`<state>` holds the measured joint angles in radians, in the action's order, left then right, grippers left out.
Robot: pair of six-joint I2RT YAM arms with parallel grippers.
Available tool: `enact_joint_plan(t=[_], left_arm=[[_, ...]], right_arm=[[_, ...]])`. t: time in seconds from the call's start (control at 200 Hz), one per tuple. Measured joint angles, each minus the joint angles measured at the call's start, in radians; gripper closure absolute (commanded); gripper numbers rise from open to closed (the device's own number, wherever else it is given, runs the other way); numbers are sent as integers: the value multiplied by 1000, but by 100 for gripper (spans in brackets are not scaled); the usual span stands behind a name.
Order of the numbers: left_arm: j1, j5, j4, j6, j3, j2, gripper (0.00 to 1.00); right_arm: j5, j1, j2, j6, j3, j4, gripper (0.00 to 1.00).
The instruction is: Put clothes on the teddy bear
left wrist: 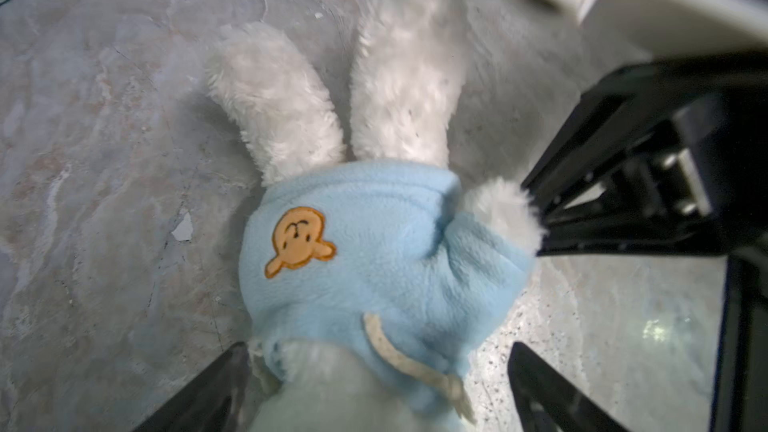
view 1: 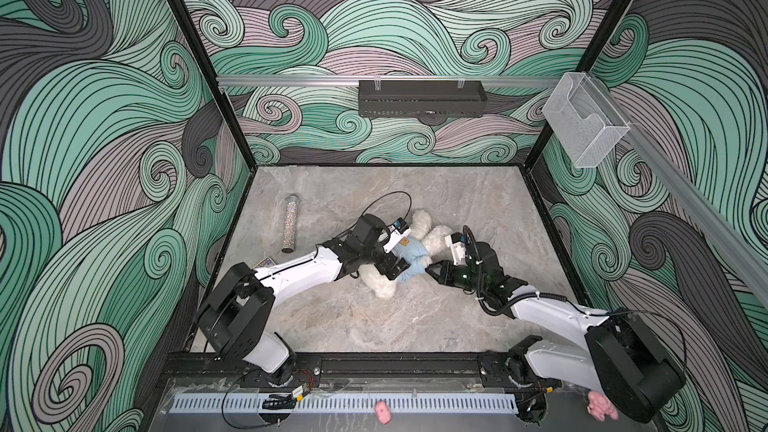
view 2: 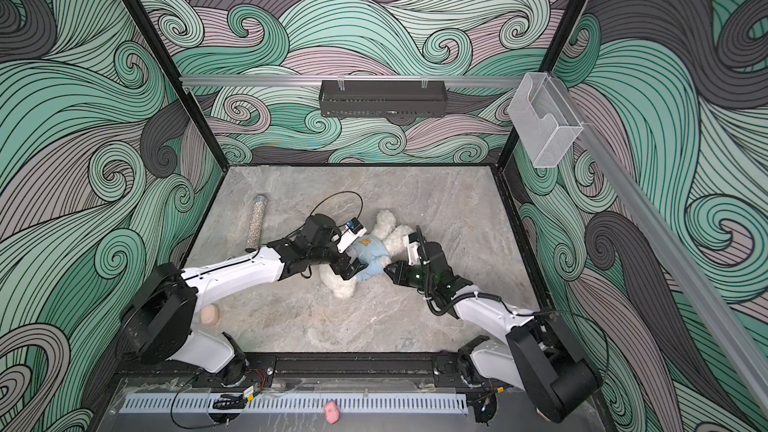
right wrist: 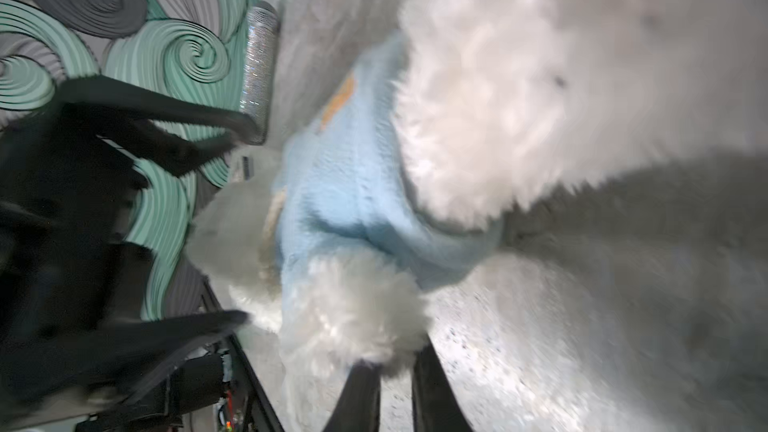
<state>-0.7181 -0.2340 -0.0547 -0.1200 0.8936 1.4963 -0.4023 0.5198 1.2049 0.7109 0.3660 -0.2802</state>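
fingers (left wrist: 536,384) over marbled tabletop (view 1: 374,326), swirled walls (view 1: 104,118)

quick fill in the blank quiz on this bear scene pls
1. The teddy bear wears a light ___ shirt.
2. The face patch on the shirt is coloured ___.
3. The left gripper has its jaws ___, one on each side of the teddy bear.
4. In both top views the glitter tube lies to the ___ of the teddy bear.

Missing words: blue; orange; open; left
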Motion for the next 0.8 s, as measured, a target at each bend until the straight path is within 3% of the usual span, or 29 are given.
enact_joint_plan(t=[0.175,0.28,0.37,0.44,0.6,0.71,0.8], left_arm=[[18,51,-40,165,0,-148,1],[52,134,-138,379,0,-221,1],[105,149,-178,568,-39,-258,1],[125,147,-172,702,-99,-269,1],[125,108,-125,934,-211,-220,1],[125,40,-52,1035,-216,-132,1],[121,-19,51,1099,-222,-55,2]], right_arm=[[91,27,-165,-78,-35,222,61],[161,31,-350,-131,8,361,57],[194,37,-392,-171,93,399,56],[199,43,-322,-205,179,387,56],[187,49,-2,-264,315,258,63],[168,50,180,-271,310,183,70],[168,57,245,-258,245,116,75]])
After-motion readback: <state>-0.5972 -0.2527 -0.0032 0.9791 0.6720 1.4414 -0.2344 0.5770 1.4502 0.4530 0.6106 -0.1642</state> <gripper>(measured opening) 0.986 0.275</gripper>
